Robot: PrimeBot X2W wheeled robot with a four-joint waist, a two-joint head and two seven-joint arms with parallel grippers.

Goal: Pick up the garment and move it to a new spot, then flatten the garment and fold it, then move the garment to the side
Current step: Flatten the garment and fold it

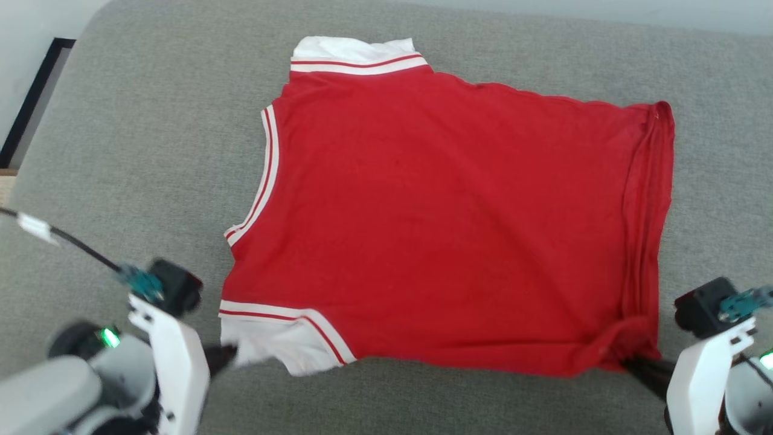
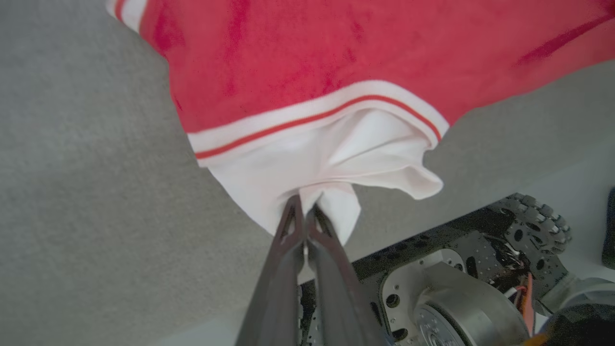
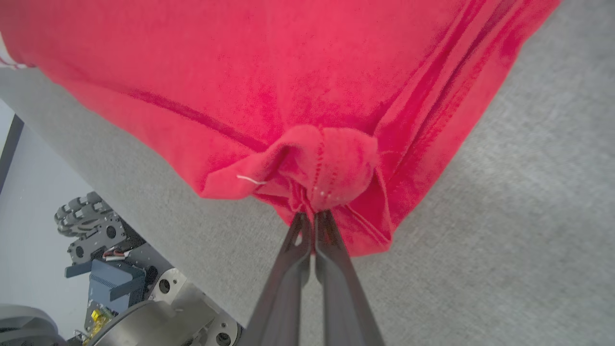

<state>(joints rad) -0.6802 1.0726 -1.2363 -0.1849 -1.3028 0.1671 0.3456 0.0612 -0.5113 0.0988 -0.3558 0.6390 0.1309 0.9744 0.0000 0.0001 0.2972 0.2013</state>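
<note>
Across the grey worktop (image 1: 151, 151) the red jersey (image 1: 447, 223) lies spread flat, its near edge close to the worktop's front edge. Bare grey surface lies open to the jersey's left, right and far side. The left end effector (image 2: 302, 206) reaches in low at the jersey's near-left corner, clamped tight on the white sleeve (image 2: 307, 163). The right end effector (image 3: 313, 216) pinches the bunched near-right hem corner (image 3: 331, 163), fingers closed.

Bright, even light; left end effector (image 1: 228, 354) slightly blurred.
</note>
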